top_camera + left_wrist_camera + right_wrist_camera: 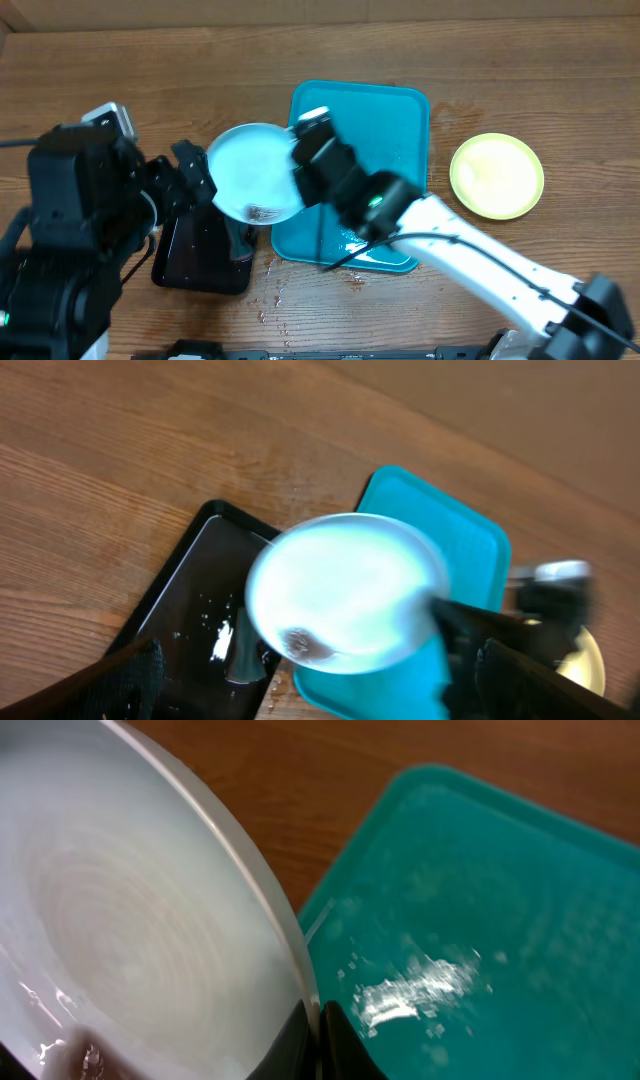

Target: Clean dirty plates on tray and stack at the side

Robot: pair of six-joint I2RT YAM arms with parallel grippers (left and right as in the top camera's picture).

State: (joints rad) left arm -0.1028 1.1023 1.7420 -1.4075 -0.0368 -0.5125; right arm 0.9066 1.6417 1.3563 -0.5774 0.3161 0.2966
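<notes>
Right gripper (300, 148) clamped on rim of blue-white plate (250, 170), tilted aloft between black tray (190, 255) and turquoise tray (395, 120), left gripper (195, 175) apparently open and empty; thin edge pinch could slip, dropping smeared plate.

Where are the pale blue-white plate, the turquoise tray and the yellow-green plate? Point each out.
pale blue-white plate (250, 165): overhead view, its centre.
turquoise tray (395, 115): overhead view, bare floor near its top right corner.
yellow-green plate (497, 176): overhead view, its centre.
</notes>
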